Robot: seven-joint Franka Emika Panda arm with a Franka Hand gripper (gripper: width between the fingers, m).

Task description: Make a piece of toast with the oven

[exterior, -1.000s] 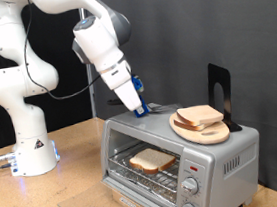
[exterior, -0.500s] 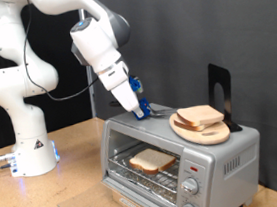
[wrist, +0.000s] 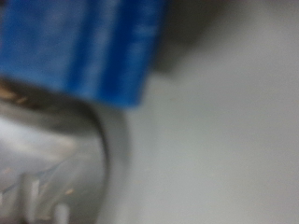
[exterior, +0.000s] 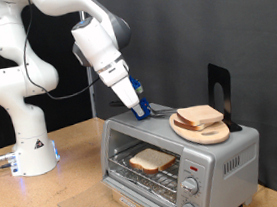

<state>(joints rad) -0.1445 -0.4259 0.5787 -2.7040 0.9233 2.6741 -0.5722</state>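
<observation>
Jaws (exterior: 142, 111) on oven (exterior: 215, 155) top, opening unclear; wrist view blurred.

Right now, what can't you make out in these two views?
- Tool: exterior view, too small over the oven top to tell open or shut.
- Wrist view: blurred; only a blue shape, silvery metal and pale surface show.
- Oven door: cut off by the exterior view's bottom edge.
- Knob settings: too small, exterior view.
- Toast on the rack: browning unclear.
- Second slice on the board: underside hidden.
</observation>
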